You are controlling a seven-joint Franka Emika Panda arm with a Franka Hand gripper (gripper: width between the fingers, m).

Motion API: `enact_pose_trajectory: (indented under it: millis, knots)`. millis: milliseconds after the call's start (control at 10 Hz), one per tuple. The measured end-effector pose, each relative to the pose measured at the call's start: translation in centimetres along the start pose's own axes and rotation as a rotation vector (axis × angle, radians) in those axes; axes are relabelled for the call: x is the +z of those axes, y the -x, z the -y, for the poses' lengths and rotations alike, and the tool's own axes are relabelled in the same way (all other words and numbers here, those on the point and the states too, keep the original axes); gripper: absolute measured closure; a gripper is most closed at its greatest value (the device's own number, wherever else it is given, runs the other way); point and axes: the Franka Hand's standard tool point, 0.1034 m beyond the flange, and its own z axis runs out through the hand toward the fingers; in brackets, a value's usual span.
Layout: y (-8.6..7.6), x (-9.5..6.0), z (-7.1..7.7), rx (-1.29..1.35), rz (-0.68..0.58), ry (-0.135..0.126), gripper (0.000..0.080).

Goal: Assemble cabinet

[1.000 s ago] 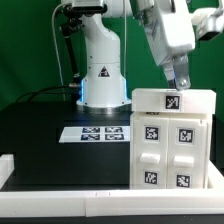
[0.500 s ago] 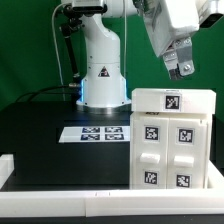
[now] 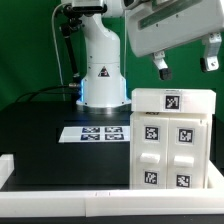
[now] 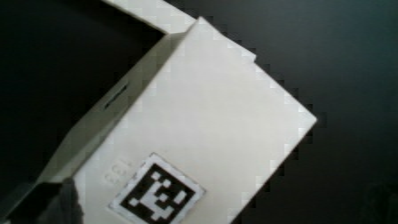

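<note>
Cabinet (image 3: 172, 140) is standing upright as a tall white box on the near part of the black desk (image 3: 35, 125), toward the exterior view's right. It is showing two tagged drawer blocks (image 3: 153, 134) set in its front face. The white robot arm (image 3: 100, 60) is rising from its base at the far side of the desk. Its hand (image 3: 186, 66) is hovering above the cabinet's top, clear of it, with its fingers (image 3: 162, 68) spread wide and gripping nothing. The marker board (image 3: 97, 132) is lying flat on the desk just left of the cabinet. A single tag (image 3: 171, 101) is sitting on the cabinet's upper section; the wrist view is looking down on the white top (image 4: 205, 120) and one tag (image 4: 160, 192).
</note>
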Motion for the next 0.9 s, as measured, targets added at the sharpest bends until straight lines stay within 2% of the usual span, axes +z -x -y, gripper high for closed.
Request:
enact_pose_trajectory:
  millis: [500, 600, 800, 900]
  knots:
    - [-0.02, 0.09, 0.1, -0.37, 0.002, 0.014, 0.0002]
    - [-0.12, 0.0, 0.17, -0.595, -0.027, 0.043, 0.0002]
    - [-0.17, 0.08, -0.02, -0.897, -0.012, 0.06, 0.0002]
    - [0.02, 0.21, -0.18, -1.036, 0.011, 0.087, 0.0002]
